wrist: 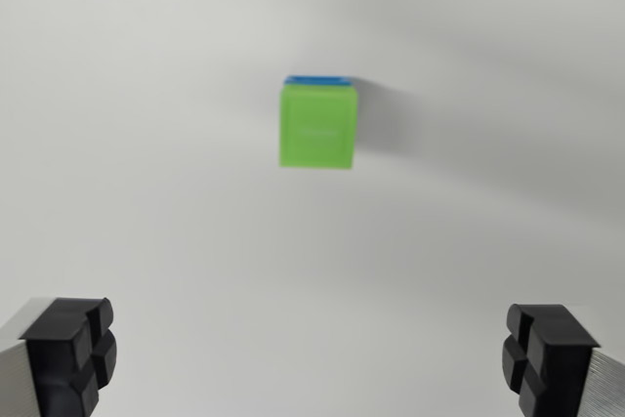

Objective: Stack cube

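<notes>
A bright green cube (318, 126) sits in the upper middle of the wrist view on a white surface. A thin blue edge of another cube (317, 79) peeks out along its far side, so the green cube appears to rest on top of the blue one. My gripper (312, 358) is open, well above and nearer the camera than the cubes. Its two black fingertips (73, 349) stand far apart in the lower corners, with nothing between them.
A plain white tabletop (146, 192) fills the view. A soft shadow (391, 124) falls to the wrist view's right of the cubes.
</notes>
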`<action>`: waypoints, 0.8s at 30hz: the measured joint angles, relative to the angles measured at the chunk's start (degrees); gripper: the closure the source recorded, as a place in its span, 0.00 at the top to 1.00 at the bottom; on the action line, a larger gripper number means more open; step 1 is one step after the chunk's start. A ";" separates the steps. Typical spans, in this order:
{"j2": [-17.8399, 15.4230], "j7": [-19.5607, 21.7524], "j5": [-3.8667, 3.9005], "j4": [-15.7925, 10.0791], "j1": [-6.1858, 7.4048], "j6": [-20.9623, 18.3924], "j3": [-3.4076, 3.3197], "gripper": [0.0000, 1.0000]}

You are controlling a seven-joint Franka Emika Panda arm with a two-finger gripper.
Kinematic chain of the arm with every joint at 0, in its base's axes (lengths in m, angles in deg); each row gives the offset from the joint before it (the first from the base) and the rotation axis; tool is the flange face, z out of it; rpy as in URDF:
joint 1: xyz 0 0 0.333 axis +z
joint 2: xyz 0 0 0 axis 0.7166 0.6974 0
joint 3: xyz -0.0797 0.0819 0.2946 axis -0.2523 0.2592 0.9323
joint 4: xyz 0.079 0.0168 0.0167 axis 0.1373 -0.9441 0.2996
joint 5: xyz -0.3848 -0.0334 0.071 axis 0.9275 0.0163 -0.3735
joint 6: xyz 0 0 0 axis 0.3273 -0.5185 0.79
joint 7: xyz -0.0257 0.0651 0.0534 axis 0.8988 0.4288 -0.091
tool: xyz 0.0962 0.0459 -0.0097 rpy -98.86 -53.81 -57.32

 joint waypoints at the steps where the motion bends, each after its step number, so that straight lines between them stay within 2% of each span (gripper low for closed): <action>1: -0.06 0.00 0.00 0.20 0.00 -0.25 0.00 1.00; 24: -0.25 -0.01 -0.01 0.98 0.00 -1.38 -0.01 1.00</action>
